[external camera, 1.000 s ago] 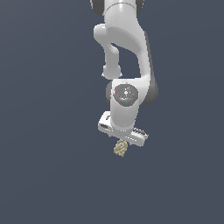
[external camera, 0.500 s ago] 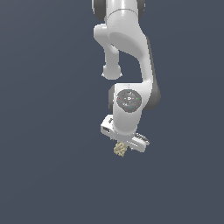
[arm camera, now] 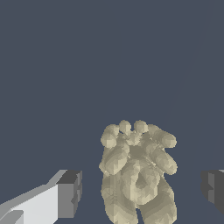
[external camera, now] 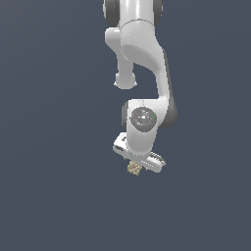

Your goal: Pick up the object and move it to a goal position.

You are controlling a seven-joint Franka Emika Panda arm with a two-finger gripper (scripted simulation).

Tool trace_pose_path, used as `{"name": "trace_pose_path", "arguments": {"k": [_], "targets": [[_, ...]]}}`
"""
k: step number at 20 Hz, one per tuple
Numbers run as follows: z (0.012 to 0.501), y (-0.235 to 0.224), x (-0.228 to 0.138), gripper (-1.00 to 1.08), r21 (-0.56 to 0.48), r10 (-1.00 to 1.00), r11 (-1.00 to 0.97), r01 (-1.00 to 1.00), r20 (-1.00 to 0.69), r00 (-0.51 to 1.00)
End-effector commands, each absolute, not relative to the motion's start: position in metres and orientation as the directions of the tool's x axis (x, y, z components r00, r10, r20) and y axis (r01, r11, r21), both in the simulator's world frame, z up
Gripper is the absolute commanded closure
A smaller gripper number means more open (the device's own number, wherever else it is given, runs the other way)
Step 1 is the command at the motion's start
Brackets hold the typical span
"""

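1. Exterior view: the white arm comes down from the top centre of the frame and ends in the hand, a little below and right of the frame's centre.
2. Exterior view: the hand's white body sits tilted, its lower end toward the frame's right.
3. Exterior view: the object, a small knobbly tan clump, shows directly under the hand's body, against its lower edge. It is far narrower than the hand.
4. Exterior view: the fingers are too small here to make out, so this view does not tell how far apart they stand.
5. Wrist view: the object fills the lower centre of the frame, a lumpy beige mass running off the bottom edge.
6. Wrist view: one dark finger pad shows at lower left and the other at the lower right edge, with the object between them.
7. Wrist view: a clear gap of background separates each pad from the clump, so the hand stands wide, touching nothing visible.
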State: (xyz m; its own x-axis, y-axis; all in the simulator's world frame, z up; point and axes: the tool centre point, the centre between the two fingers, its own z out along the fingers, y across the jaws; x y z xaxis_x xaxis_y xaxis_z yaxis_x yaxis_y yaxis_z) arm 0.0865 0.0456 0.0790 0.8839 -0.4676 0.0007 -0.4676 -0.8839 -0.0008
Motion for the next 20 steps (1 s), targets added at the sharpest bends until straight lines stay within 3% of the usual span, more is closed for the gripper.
{"name": "trace_pose_path", "arguments": {"k": [1, 9, 10, 20], "targets": [[0.064, 0.046, 0.086, -0.92, 0.0, -0.468, -0.884, -0.468, 0.0, 0.884], [0.053, 0.046, 0.087, -0.92, 0.0, -0.469, -0.883, -0.469, 0.0, 0.883], [0.053, 0.046, 0.087, 1.08, 0.0, -0.469, -0.883, -0.469, 0.0, 0.883], [0.053, 0.046, 0.087, 1.08, 0.0, -0.469, -0.883, -0.469, 0.0, 0.883]]}}
